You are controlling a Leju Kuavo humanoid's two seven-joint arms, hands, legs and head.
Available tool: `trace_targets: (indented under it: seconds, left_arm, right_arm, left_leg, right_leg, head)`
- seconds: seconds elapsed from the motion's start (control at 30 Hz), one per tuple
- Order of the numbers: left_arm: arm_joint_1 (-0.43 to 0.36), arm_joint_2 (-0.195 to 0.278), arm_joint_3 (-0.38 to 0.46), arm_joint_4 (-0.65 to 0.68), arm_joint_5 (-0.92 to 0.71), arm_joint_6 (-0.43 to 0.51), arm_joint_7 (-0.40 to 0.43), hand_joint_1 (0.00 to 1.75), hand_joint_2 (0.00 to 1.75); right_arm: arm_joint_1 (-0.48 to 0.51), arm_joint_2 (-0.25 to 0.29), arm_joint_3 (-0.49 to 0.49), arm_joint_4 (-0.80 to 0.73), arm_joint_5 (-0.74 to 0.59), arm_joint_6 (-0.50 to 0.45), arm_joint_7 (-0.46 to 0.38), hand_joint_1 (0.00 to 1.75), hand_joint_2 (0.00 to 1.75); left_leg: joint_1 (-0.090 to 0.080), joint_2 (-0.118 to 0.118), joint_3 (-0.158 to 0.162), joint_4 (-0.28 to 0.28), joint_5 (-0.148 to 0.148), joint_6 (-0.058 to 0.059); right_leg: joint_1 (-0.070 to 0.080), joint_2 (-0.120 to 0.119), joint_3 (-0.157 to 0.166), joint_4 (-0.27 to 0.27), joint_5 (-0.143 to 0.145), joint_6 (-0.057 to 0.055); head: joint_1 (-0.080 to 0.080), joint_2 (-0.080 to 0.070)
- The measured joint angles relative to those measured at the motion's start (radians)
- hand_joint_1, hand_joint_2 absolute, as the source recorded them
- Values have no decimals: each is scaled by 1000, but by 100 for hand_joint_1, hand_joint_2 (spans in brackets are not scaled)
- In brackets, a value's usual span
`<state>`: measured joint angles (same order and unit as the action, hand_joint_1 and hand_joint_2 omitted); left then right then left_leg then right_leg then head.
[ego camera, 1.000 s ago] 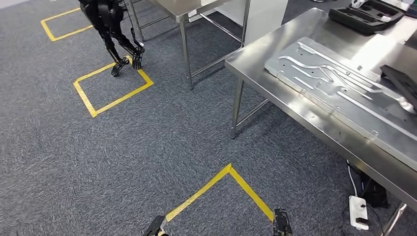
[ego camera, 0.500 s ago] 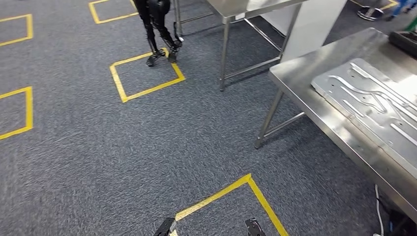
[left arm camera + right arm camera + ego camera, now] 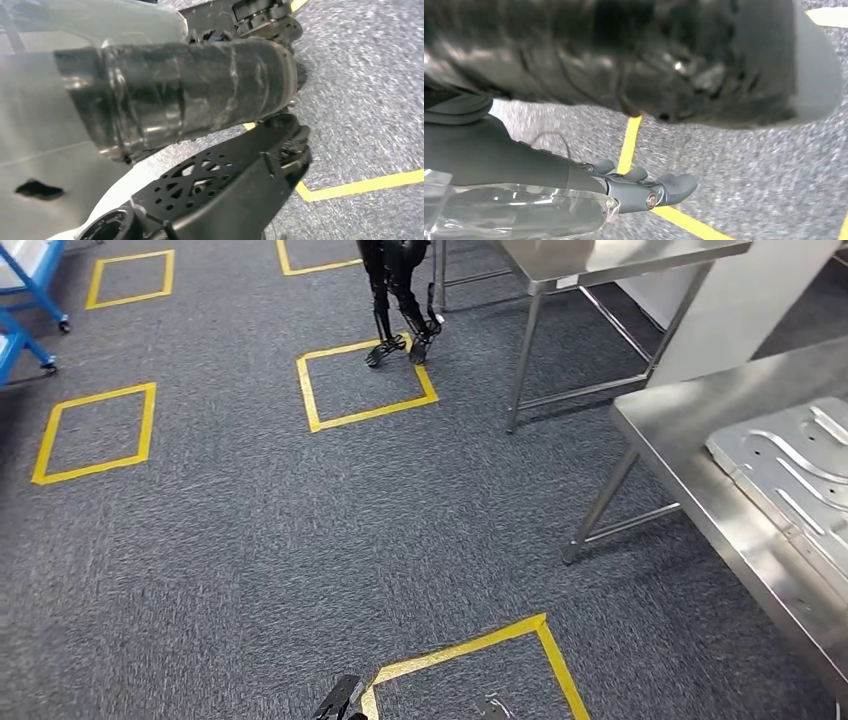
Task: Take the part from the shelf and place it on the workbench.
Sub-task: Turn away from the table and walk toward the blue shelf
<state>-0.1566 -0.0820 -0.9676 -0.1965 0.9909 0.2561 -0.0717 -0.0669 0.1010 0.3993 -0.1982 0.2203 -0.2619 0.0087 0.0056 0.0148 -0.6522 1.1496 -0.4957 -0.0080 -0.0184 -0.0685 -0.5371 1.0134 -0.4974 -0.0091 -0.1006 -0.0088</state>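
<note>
Right wrist view: right hand (image 3: 644, 192) hangs low over carpet, fingers loose and apart, grasping nothing; arm lowered, likely for walking. State of left hand: cannot tell. Yellow tape square (image 3: 545, 640) marks standing spot. Workbench (image 3: 690, 440): ribbed metal plate (image 3: 790, 465) along its edge. Blue shelf (image 3: 30, 280) at far left; part unseen, presumably there. No legible writing.
</note>
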Motion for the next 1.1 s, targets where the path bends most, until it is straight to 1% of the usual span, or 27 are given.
trace_targets:
  seconds: [0.03, 0.1, 0.13, 0.23, 0.27, 0.3, 0.33, 0.37, 0.4, 0.43, 0.47, 0.5, 0.53, 0.6, 0.63, 0.67, 0.73, 0.77, 0.8, 0.87, 0.9, 0.93, 0.97, 1.0, 1.03, 1.07, 1.1]
  left_arm:
    - [1, 0, 0, 0, 0, 1, 2, 0, 0]
    - [1, 0, 0, 0, 0, 2, 5, 0, 0]
    - [2, 0, 0, 0, 0, 2, 6, 0, 0]
    - [6, 0, -1, 0, 0, 2, 8, 0, 0]
    - [6, 0, -1, 0, 0, 1, 8, 0, 0]
    - [6, 0, -1, 0, 0, 1, 8, 0, 0]
    - [7, 0, -1, 0, 0, 1, 8, 0, 0]
    - [7, -1, -1, 0, 0, 1, 8, 0, 0]
    - [7, -2, -1, 0, 0, 1, 8, 0, 0]
    - [8, -2, -1, 0, 0, 1, 9, 0, 0]
    - [10, -2, -1, 0, 0, 1, 8, 0, 0]
    - [11, -2, -1, 0, 0, 1, 8, 0, 0]
    - [11, -3, -1, 0, 0, 0, 8, 0, 0]
    - [10, -4, -1, 0, 0, 0, 8, 0, 0]
    - [9, -4, -1, 0, 0, 0, 8, 0, 0]
    - [9, -4, -1, 0, -1, 0, 8, 0, 0]
    - [10, -3, -1, 0, -2, -1, 8, 0, 0]
    - [11, -3, -1, 0, -3, 0, 8, 0, 0]
    - [10, -3, -1, 0, -4, 0, 7, 0, 0]
    - [5, -3, -1, 0, -6, 1, 6, 0, 0]
    - [2, -3, -1, 0, -7, 1, 6, 0, 0]
    - [-1, -3, -1, 0, -7, 1, 6, 0, 0]
    - [-2, -3, -1, 0, -8, 1, 6, 0, 0]
    - [-3, -3, -1, 0, -8, 1, 6, 0, 0]
    - [-2, -3, -1, 0, -8, 1, 6, 0, 0]
    - [-1, -3, -1, 0, -8, 1, 7, 0, 0]
    - [-1, -3, -1, 0, -8, 1, 7, 0, 0]
  right_arm:
    - [0, 1, 7, 0, 1, 0, 1, 0, 0]
    - [0, 2, 18, 0, 1, 0, 1, 0, 0]
    - [0, 2, 22, 0, 1, 0, 0, 0, 0]
    - [-4, 4, 29, -2, 1, 3, -4, 0, 0]
    - [-6, 4, 30, -2, 1, 4, -5, 0, 0]
    - [-8, 4, 31, -3, 1, 6, -6, 0, 0]
    - [-9, 3, 33, -3, 1, 7, -6, 0, 0]
    - [-9, 2, 36, -4, 1, 8, -7, 0, 0]
    - [-8, 2, 40, -4, 1, 8, -7, 0, 0]
    - [-5, 0, 43, -4, 0, 8, -7, 0, 0]
    - [-3, -1, 44, -4, 0, 8, -7, 0, 0]
    - [-2, -1, 45, -4, 0, 8, -7, 0, 0]
    - [-2, -1, 45, -4, 0, 8, -7, 0, 0]
    - [-3, -1, 46, -4, 0, 9, -7, 0, 0]
    - [-4, -1, 46, -4, 0, 10, -7, 0, 0]
    - [-3, -1, 47, -4, 0, 10, -6, 0, 0]
    - [-2, -1, 48, -4, 0, 9, -4, 0, 0]
    - [-2, 0, 48, -5, 0, 6, -2, 0, 0]
    - [-3, 0, 49, -5, 0, 4, -1, 0, 0]
    - [-3, 1, 51, -6, 0, -2, 1, 0, 0]
    - [-1, 1, 52, -5, 0, -4, 2, 0, 0]
    - [1, 1, 53, -5, 0, -5, 4, 0, 0]
    - [2, 1, 54, -5, 0, -6, 5, 0, 0]
    - [2, 1, 54, -5, 0, -6, 6, 0, 0]
    - [1, 2, 54, -5, 0, -6, 6, 0, 0]
    - [0, 2, 55, -6, 0, -6, 6, 0, 0]
    - [-1, 2, 55, -6, 0, -6, 6, 0, 0]
  left_leg:
    - [-5, 22, 32, -62, 23, 1]
    - [-14, 53, 66, -131, 33, 10]
    - [-20, 51, 68, -136, 27, 15]
    - [-18, 21, 72, -146, 28, 30]
    - [-15, 13, 81, -154, 31, 35]
    - [-12, 4, 90, -161, 32, 39]
    - [-11, -6, 96, -165, 32, 44]
    - [-10, -19, 102, -169, 32, 50]
    - [-11, -33, 103, -169, 32, 54]
    - [-12, -47, 102, -167, 31, 56]
    - [-12, -61, 101, -165, 30, 56]
    - [-11, -74, 101, -161, 28, 55]
    - [-9, -86, 100, -155, 25, 52]
    - [-6, -108, 93, -134, 11, 40]
    - [-6, -118, 87, -124, 6, 33]
    - [-6, -126, 78, -118, 2, 27]
    - [-5, -141, 69, -116, 2, 19]
    - [-5, -131, 65, -111, -1, 15]
    - [-5, -111, 58, -94, -12, 11]
    - [-5, -54, 17, -4, -61, 2]
    - [-4, -38, -14, 59, -90, -2]
    - [-3, -30, -43, 115, -112, -4]
    - [-3, -28, -59, 145, -116, -3]
    - [-4, -26, -58, 141, -103, -1]
    - [-6, -21, -37, 100, -73, 5]
    - [-9, -7, -3, 33, -37, 13]
    - [-16, 18, 30, -31, -13, 23]
  right_leg:
    - [2, -9, 5, 0, -4, 4]
    - [6, -27, 11, -1, -10, 13]
    - [8, -37, 12, -2, -11, 17]
    - [10, -63, 20, -6, -18, 31]
    - [8, -49, 23, -2, -23, 35]
    - [6, -16, 15, 21, -37, 38]
    - [4, 20, -8, 69, -60, 40]
    - [2, 55, -43, 136, -89, 41]
    - [2, 72, -88, 212, -117, 40]
    - [2, 73, -126, 270, -131, 39]
    - [2, 73, -146, 292, -123, 38]
    - [0, 73, -147, 276, -97, 39]
    - [-3, 77, -129, 224, -56, 40]
    - [-11, 112, -77, 102, 1, 45]
    - [-14, 128, -61, 65, 12, 44]
    - [-15, 138, -55, 51, 10, 42]
    - [-12, 123, -56, 52, 9, 29]
    - [-12, 113, -55, 51, 10, 22]
    - [-12, 102, -54, 50, 10, 16]
    - [-10, 76, -52, 48, 8, 6]
    - [-7, 61, -51, 48, 6, 3]
    - [-4, 46, -51, 48, 4, 1]
    - [-2, 32, -50, 48, 2, -1]
    - [1, 18, -48, 48, 0, -3]
    - [4, 7, -45, 48, -3, -3]
    - [6, -4, -40, 47, -6, -3]
    - [9, -14, -34, 46, -9, -3]
  head:
    - [1, 0]
    - [1, 0]
    - [3, 0]
    - [4, 0]
    - [6, 0]
    - [9, 0]
    - [14, 0]
    - [18, 0]
    - [21, 0]
    - [21, 0]
    - [21, 0]
    - [21, 0]
    - [21, 0]
    - [23, 0]
    - [24, 0]
    - [24, 0]
    - [23, 0]
    - [22, 0]
    - [19, 0]
    - [11, 0]
    - [8, 0]
    - [8, 0]
    - [8, 0]
    - [8, 0]
    - [8, 0]
    - [8, 0]
    - [8, 0]
